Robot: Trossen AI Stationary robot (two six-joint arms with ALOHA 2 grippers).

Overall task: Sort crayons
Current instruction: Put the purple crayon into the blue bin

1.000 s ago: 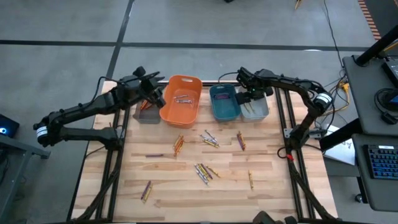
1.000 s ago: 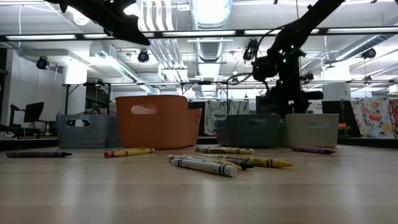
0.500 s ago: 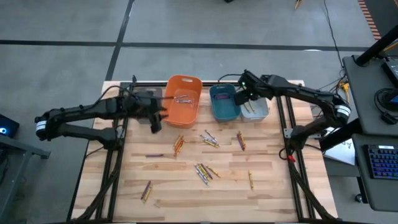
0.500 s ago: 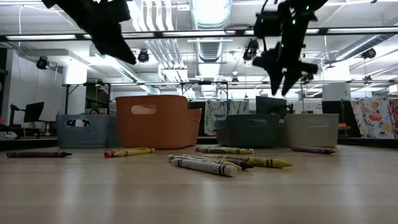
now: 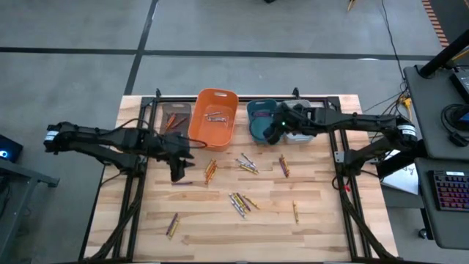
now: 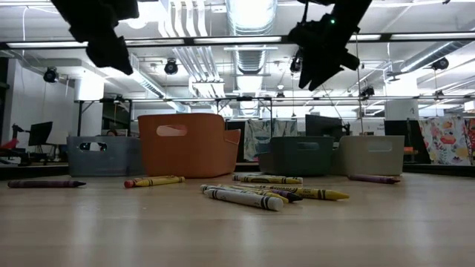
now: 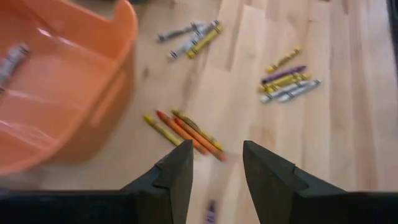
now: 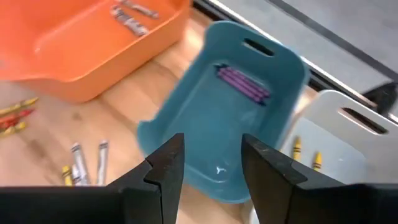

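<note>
while above the crayons (image 5: 242, 202), both jaws gape, empty.

- Your left arm reaches in low from the left edge, stretched almost straight across.
- Your left gripper (image 5: 176, 170) points down, raised clear of the surface; its two dark fingers (image 7: 176, 177) stand apart with nothing between them.
- Your right arm extends from the right side, elbow bent.
- Your right gripper (image 5: 275, 133) hangs in the air, fingers (image 8: 166, 167) spread and empty.
</note>
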